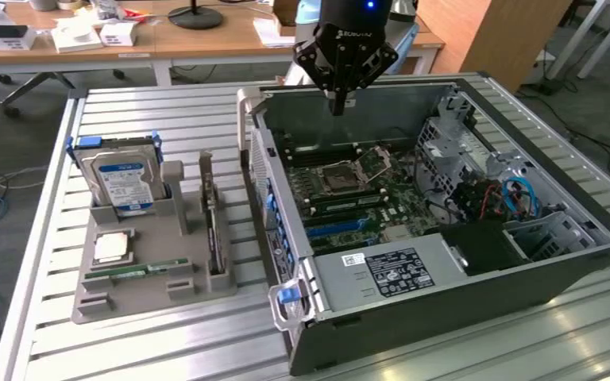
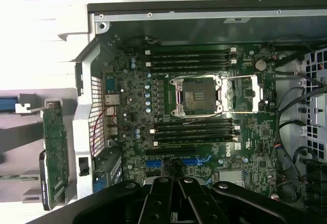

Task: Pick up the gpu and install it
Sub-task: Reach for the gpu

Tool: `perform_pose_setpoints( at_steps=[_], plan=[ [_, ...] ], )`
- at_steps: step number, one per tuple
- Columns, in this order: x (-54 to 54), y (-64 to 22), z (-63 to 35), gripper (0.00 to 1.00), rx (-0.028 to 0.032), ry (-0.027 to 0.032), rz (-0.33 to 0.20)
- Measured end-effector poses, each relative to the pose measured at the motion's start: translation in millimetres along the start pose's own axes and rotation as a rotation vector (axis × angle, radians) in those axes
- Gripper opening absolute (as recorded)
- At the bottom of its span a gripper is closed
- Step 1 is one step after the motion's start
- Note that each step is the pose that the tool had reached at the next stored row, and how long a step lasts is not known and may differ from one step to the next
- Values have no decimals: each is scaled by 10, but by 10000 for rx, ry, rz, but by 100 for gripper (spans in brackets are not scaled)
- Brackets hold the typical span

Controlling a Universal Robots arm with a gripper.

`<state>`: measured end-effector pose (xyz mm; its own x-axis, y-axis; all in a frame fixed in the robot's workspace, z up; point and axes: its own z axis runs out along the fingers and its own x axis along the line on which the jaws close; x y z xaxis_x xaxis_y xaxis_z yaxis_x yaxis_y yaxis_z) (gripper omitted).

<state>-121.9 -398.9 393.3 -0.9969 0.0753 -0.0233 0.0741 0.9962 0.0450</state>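
The black robot gripper point(image 1: 337, 105) hangs over the open black computer case point(image 1: 464, 313), near the case's far wall and above the green motherboard point(image 1: 395, 208). Its fingers are closed together and they hold nothing between them.

The gpu point(image 1: 210, 222), a thin dark card with a silver metal bracket at one end, is not in the case. It stands on its long edge in a slot of the grey plastic holder point(image 1: 140, 298) on the slatted metal table point(image 1: 156, 111), just beside the case, on the exterior view's left. I think the holder keeps the card upright so that its top edge is free for a grip from above. In the wrist view the gpu point(image 2: 54, 147) shows its green board side outside the case wall, well apart from the gripper point(image 2: 176, 191).

In the same holder stands a silver hard drive with a blue-white label point(image 1: 125, 184).

The case lies on its side with the cover off, so the motherboard faces upward and the blue expansion slots point(image 2: 196, 160) can be reached from above. The task's picking step is not yet done.
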Motion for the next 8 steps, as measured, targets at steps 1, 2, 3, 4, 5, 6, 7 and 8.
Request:
perform_pose_setpoints(
  at_steps=[1, 2, 3, 4, 5, 6, 7, 8],
  plan=[
    [8, -1, 0, 11, 0, -2, 2],
    [23, -2, 1, 11, -2, -4, 2],
    [38, -2, 1, 11, 0, -5, 1],
    [57, -4, 1, 11, 1, -4, 1],
    [81, -6, 2, 11, -1, -5, 0],
    [108, -7, 4, 11, -1, -5, 1],
    [136, -10, 4, 11, 0, -4, 0],
    [167, -11, 5, 11, 0, -4, -1]
  ],
)
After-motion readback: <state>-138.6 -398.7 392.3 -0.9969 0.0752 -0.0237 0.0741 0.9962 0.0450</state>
